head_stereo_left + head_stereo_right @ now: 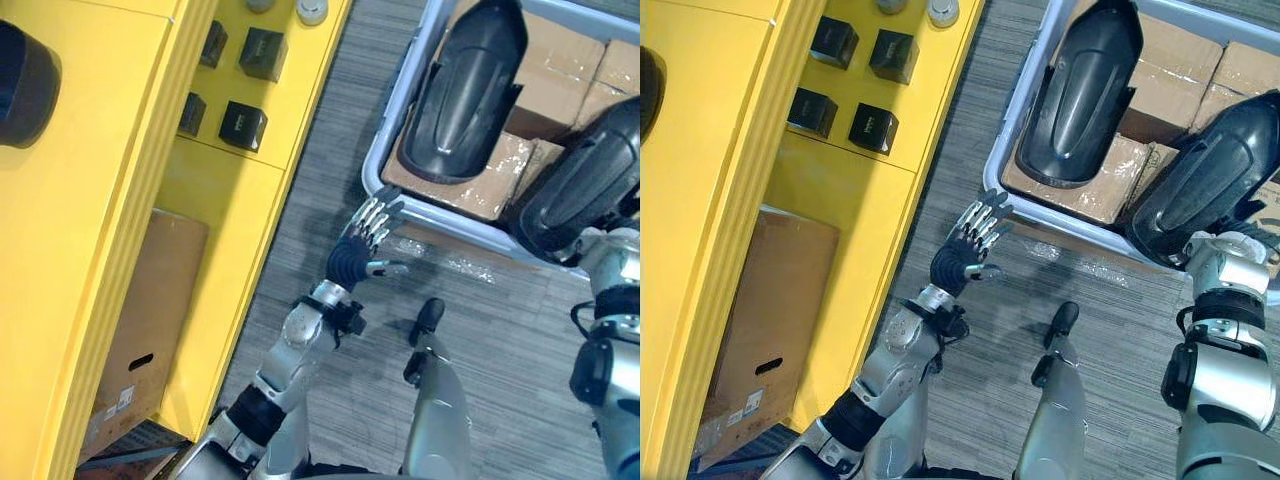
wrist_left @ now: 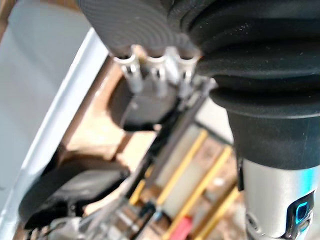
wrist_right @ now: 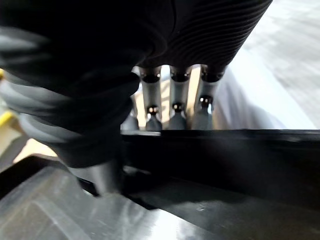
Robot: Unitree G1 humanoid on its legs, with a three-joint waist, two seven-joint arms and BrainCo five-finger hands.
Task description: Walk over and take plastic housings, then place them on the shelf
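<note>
Two black plastic housings lie on cardboard boxes [image 1: 565,75] inside a cart with a light grey rim [image 1: 400,115]. One housing [image 1: 470,90] lies at the cart's left side, the other [image 1: 580,180] at its near right. My left hand [image 1: 368,232] is open, its straight fingers just short of the cart's near left corner and touching nothing. My right arm reaches up to the near end of the right housing. In the right wrist view my right hand [image 3: 210,30] goes behind that housing's black edge [image 3: 225,150].
A yellow shelf [image 1: 100,200] runs along my left. Small black boxes [image 1: 242,125] sit on one of its levels and a cardboard box [image 1: 150,320] sits lower down. Grey striped floor [image 1: 330,150] lies between the shelf and the cart.
</note>
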